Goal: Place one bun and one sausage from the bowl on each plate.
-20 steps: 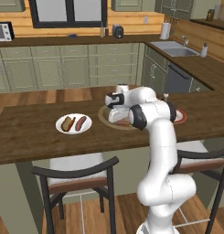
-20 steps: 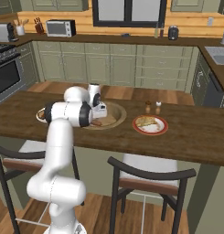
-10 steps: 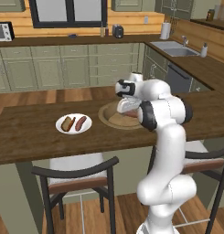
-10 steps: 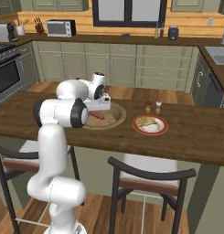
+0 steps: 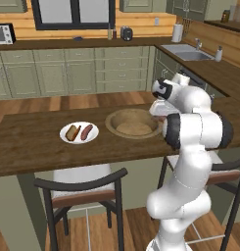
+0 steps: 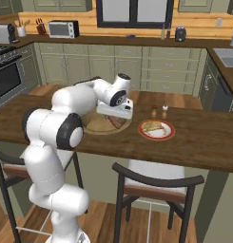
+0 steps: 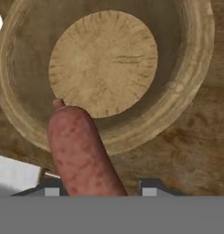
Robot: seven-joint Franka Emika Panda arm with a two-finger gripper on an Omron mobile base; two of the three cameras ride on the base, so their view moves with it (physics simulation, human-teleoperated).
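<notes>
In the hand view a reddish-brown sausage (image 7: 81,151) sits between the fingertips of my gripper (image 7: 100,189), held above the near rim of the tan wooden bowl (image 7: 186,87), whose inside is bare. From the right base view my gripper (image 6: 115,114) hangs over the bowl's (image 6: 92,127) right edge, close to the red-rimmed plate (image 6: 171,134), which carries a bun (image 6: 151,126). The left base view has the plain white plate (image 5: 65,137) left of the bowl (image 5: 114,125), with a bun (image 5: 71,132) and a sausage (image 5: 86,131) on it. My gripper (image 5: 159,109) is partly hidden by the arm.
Two small shakers (image 6: 159,111) stand just behind the red-rimmed plate. Dark-framed chairs (image 6: 156,182) are tucked under the counter's near edge. A sink (image 5: 190,55) lies on the far counter to the right.
The arm has swung from over the bowl's middle across to its edge on the red-rimmed plate's side, carrying the sausage up out of the bowl.
</notes>
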